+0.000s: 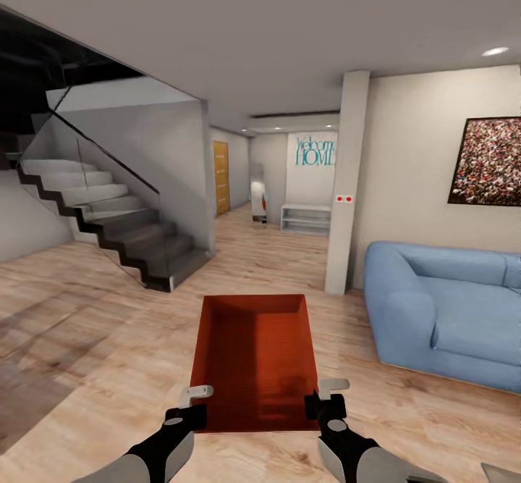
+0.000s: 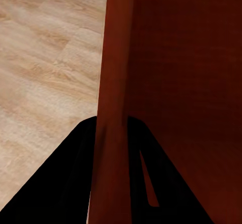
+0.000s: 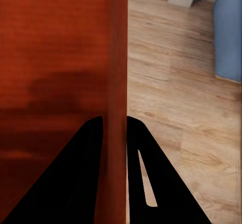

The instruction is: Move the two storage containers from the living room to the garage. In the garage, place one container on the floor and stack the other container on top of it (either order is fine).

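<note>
One storage container (image 1: 253,356), one sofa (image 1: 449,316), one staircase (image 1: 108,222)

Home living room, blue sofa (image 1: 449,309), staircase (image 1: 108,215), wood plank floor (image 1: 87,338)

Bright even render; ceiling downlight (image 1: 496,51) glowing; soft shadows under staircase (image 1: 108,215); wrist views blurry.

Light wood plank floor (image 1: 87,309); blue upholstered sofa (image 1: 449,309) right of the white pillar (image 1: 347,179) — dark-stepped staircase (image 1: 108,222) left.
</note>
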Robot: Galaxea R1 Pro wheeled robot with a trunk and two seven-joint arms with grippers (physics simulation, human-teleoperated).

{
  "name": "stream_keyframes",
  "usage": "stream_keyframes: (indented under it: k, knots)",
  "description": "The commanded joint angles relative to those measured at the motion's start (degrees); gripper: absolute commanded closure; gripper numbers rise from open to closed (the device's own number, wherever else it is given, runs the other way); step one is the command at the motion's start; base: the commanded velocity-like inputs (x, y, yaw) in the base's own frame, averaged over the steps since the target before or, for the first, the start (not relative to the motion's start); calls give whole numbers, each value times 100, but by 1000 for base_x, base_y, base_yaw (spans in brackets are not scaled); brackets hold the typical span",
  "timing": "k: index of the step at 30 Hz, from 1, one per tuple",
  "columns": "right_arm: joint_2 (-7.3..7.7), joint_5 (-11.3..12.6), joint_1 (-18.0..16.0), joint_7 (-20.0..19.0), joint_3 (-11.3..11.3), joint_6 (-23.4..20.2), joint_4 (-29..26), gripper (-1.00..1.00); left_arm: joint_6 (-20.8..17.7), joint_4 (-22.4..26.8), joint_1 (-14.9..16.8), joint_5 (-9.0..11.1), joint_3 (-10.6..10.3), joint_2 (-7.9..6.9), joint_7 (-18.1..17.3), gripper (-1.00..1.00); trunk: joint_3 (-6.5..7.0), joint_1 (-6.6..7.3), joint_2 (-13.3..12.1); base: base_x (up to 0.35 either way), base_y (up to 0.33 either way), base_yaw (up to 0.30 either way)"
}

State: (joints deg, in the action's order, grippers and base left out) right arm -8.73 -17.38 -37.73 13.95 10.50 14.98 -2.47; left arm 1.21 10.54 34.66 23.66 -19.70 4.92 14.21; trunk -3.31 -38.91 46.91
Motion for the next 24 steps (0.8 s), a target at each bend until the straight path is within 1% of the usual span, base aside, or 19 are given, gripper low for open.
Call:
stream_keyframes:
  k: [1, 24]
  knots:
    - [0, -7, -6, 38, 160, 23, 10, 100, 2, 18, 6, 16, 3, -3, 56, 100, -9, -5, 8, 322, 76, -88]
    - [3, 6, -6, 38, 163, 23, 10, 100, 2, 18, 6, 16, 4, -1, 56, 100, -9, -5, 8, 322, 76, -7]
